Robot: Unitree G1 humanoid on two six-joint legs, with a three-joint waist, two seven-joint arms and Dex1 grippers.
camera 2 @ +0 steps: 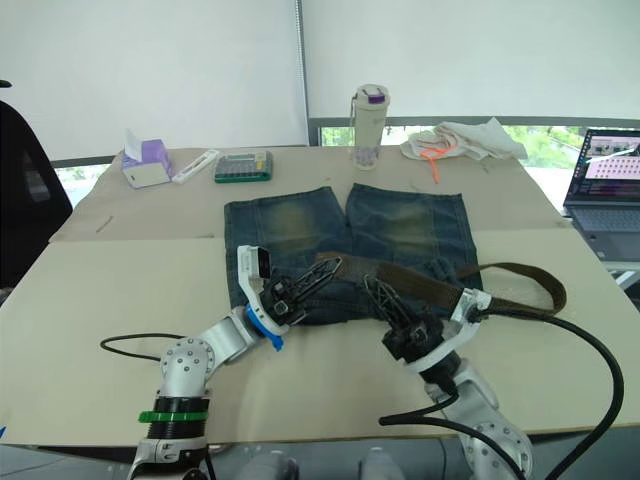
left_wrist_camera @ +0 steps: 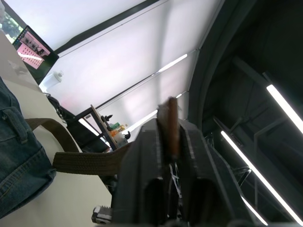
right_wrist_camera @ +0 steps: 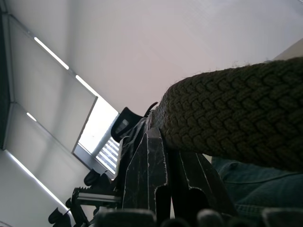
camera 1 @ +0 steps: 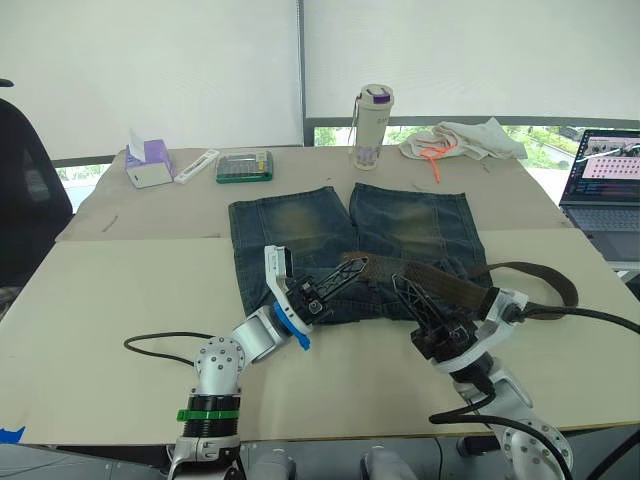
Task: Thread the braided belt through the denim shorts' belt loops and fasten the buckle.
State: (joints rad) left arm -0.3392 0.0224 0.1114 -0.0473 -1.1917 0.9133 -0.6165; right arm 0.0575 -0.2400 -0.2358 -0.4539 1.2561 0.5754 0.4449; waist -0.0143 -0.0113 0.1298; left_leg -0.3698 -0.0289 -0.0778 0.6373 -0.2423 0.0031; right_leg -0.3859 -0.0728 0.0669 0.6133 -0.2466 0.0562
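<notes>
Tissues [camera 1: 147, 162], a white remote [camera 1: 196, 165], a green case [camera 1: 245, 166], a bottle [camera 1: 372, 126] and a white cloth [camera 1: 465, 138] are being kept behind the denim shorts [camera 1: 350, 245] on the table [camera 1: 120, 300], with a laptop beyond its right edge. The braided belt [camera 1: 440, 285] is being held across the waistband, its brown tip clamped by the left gripper [camera 1: 335, 281], the part just behind it pinched by the right gripper [camera 1: 412, 297]. The buckle and belt loops are being hidden or are too small to tell.

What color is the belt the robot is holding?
Dark brown, with a woven braided pattern. The braided belt shows best in the right wrist view.
</notes>
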